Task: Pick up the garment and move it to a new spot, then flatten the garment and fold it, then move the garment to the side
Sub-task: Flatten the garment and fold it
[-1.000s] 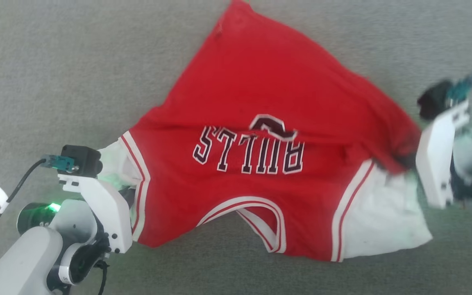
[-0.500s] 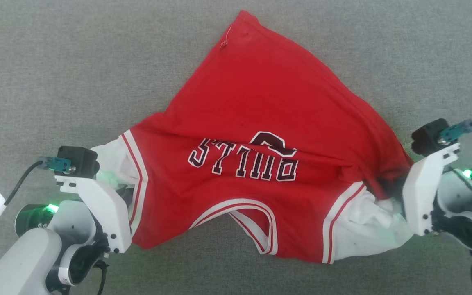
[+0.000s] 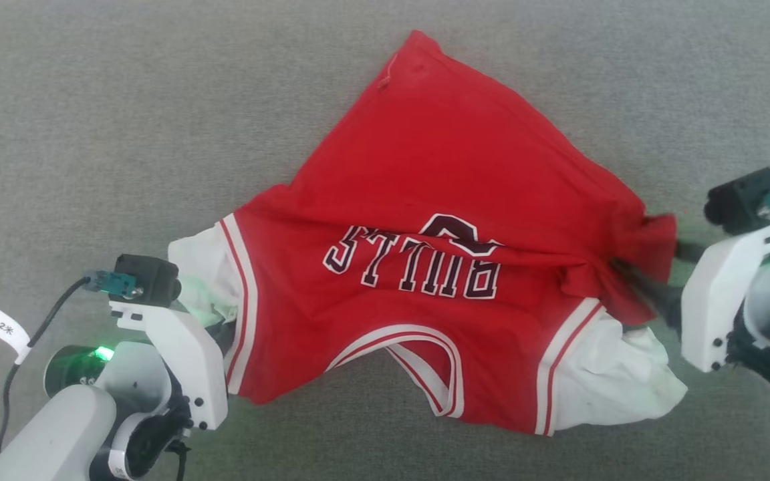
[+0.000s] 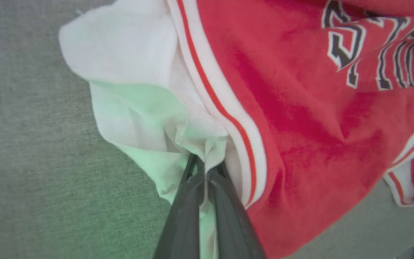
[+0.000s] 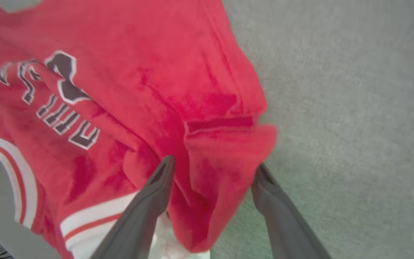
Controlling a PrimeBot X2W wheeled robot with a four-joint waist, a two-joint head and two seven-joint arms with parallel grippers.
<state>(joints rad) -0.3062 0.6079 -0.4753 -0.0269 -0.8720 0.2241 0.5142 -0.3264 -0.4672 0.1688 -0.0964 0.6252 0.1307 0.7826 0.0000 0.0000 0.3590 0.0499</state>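
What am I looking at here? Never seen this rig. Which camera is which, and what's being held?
It's a wheeled robot with two arms, working on a shirt. The wide shot comes from a camera on its head, looking down. The two close-ups come from a camera on each wrist, looking along that arm's hand. On the grey surface lies the garment, a red jersey with white sleeves. It is crumpled, and its lettering reads upside down in the head view. The left hand is shut, pinching a white sleeve. The right hand is open, its dark fingers astride a red fold near the other sleeve, not clamping it.
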